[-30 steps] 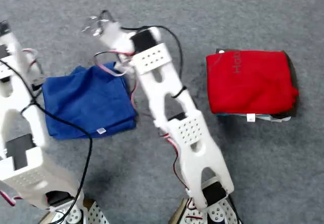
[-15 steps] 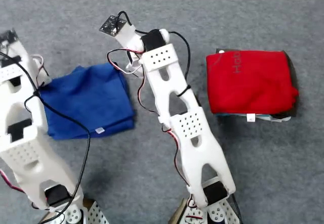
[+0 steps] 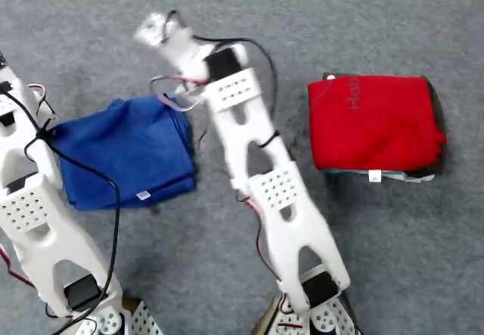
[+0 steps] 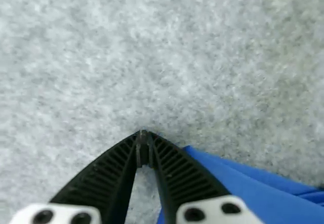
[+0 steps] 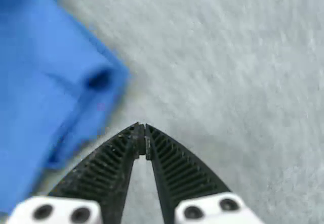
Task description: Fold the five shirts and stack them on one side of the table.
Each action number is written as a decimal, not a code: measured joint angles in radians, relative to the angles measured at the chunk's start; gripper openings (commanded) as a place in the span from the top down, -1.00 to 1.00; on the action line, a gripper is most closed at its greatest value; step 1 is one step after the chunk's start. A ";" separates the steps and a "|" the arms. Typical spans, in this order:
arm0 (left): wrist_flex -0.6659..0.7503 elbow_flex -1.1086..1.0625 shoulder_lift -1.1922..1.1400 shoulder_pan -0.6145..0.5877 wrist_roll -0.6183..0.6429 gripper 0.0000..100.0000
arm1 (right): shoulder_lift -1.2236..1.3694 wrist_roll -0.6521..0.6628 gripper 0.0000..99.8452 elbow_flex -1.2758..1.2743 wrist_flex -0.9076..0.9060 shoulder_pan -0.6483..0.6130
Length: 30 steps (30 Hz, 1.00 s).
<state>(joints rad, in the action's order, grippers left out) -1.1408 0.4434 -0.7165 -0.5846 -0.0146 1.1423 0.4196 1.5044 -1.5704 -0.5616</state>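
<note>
The folded blue shirt is flanked by the left gripper and right gripper, both clenched empty just beside it; the red shirt is stacked well apart.

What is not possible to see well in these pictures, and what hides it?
- High view: the lower shirts are covered by the red shirt; thin edges peek out, so they cannot be counted.
- High view: the blue shirt has its left edge behind the left arm.
- Right wrist view: the blue shirt is blurred and cut off by the picture's edge.
</note>
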 measured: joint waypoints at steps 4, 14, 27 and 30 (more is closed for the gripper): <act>-0.020 0.009 0.000 -0.003 -0.002 0.96 | 0.006 0.017 0.99 0.000 0.069 -0.112; -0.020 0.009 0.000 -0.003 -0.003 0.96 | 0.081 0.020 0.99 -0.250 0.419 -0.121; -0.025 0.046 -0.044 -0.005 -0.002 0.96 | 0.149 0.011 0.99 -0.218 0.562 -0.012; -0.025 0.051 -0.044 -0.005 -0.002 0.96 | 0.147 0.012 0.99 -0.126 0.519 -0.011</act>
<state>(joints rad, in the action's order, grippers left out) -1.1653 0.4941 -0.7610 -0.5892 -0.0161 1.2896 0.4319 1.3786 -1.0518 -0.5723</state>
